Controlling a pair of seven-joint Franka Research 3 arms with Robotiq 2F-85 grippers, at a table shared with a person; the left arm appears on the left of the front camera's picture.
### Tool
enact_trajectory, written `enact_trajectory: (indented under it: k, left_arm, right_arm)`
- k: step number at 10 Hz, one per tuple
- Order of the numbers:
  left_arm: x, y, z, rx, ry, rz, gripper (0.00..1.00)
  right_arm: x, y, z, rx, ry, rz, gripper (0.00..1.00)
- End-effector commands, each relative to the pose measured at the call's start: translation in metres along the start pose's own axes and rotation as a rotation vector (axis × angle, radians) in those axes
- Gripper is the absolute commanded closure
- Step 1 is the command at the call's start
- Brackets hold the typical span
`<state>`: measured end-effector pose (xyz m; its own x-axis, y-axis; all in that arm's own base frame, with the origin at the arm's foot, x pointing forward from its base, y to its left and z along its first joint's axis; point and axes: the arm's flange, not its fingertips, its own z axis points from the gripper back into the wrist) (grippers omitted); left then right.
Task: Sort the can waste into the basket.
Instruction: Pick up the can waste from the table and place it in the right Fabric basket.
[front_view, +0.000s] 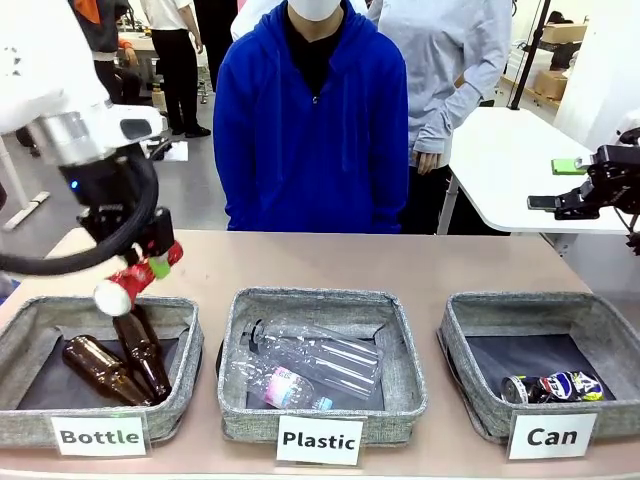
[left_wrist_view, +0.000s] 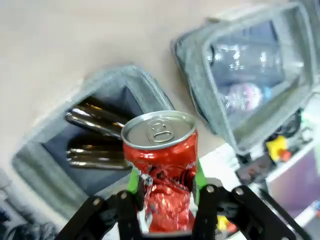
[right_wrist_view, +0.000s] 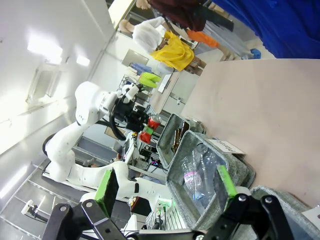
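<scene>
My left gripper (front_view: 150, 262) is shut on the red crushed can (front_view: 128, 283) and holds it tilted in the air over the back of the "Bottle" basket. In the left wrist view the red can (left_wrist_view: 161, 165) sits between the green pads, silver top facing the camera. The dark blue and silver can (front_view: 553, 387) lies in the "Can" basket (front_view: 462, 320) at the right. My right gripper (front_view: 565, 203) hangs high at the right edge. In the right wrist view it (right_wrist_view: 166, 186) stands open with nothing between its fingers.
The "Bottle" basket (front_view: 25, 312) at the left holds brown glass bottles (front_view: 115, 368). The "Plastic" basket (front_view: 300, 298) in the middle holds clear bottles (front_view: 315, 365). A person in a blue hoodie (front_view: 310, 120) stands at the far edge. Bare tabletop (front_view: 330, 260) lies behind the baskets.
</scene>
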<state>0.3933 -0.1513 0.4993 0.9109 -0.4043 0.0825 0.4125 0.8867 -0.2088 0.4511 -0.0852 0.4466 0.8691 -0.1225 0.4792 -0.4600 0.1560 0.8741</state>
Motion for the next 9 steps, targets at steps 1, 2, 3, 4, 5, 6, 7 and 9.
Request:
enact_trajectory:
  k: [1, 2, 3, 4, 5, 6, 7, 9]
  left_arm:
    - [0.023, 0.008, 0.008, 0.017, 0.0, 0.036, 0.97]
    - [0.023, 0.008, 0.008, 0.017, 0.0, 0.036, 0.97]
    - [0.023, 0.008, 0.008, 0.017, 0.0, 0.036, 0.97]
    - [0.023, 0.008, 0.008, 0.017, 0.0, 0.036, 0.97]
    - [0.023, 0.008, 0.008, 0.017, 0.0, 0.036, 0.97]
    - [0.023, 0.008, 0.008, 0.017, 0.0, 0.036, 0.97]
    - [0.024, 0.01, 0.005, -0.001, -0.006, 0.02, 0.56]
    - [0.047, -0.086, 0.054, 0.043, -0.151, -0.212, 0.56]
  right_arm:
    - [-0.003, 0.002, 0.0, 0.0, 0.01, 0.014, 0.0]
    - [-0.003, 0.002, 0.0, 0.0, 0.01, 0.014, 0.0]
    - [-0.003, 0.002, 0.0, 0.0, 0.01, 0.014, 0.0]
    - [-0.003, 0.002, 0.0, 0.0, 0.01, 0.014, 0.0]
    - [-0.003, 0.002, 0.0, 0.0, 0.01, 0.014, 0.0]
    - [-0.003, 0.002, 0.0, 0.0, 0.01, 0.014, 0.0]
    - [0.0, 0.0, 0.0, 0.0, 0.0, 0.0, 0.0]
    - [-0.002, 0.038, 0.003, -0.102, -0.015, 0.058, 0.0]
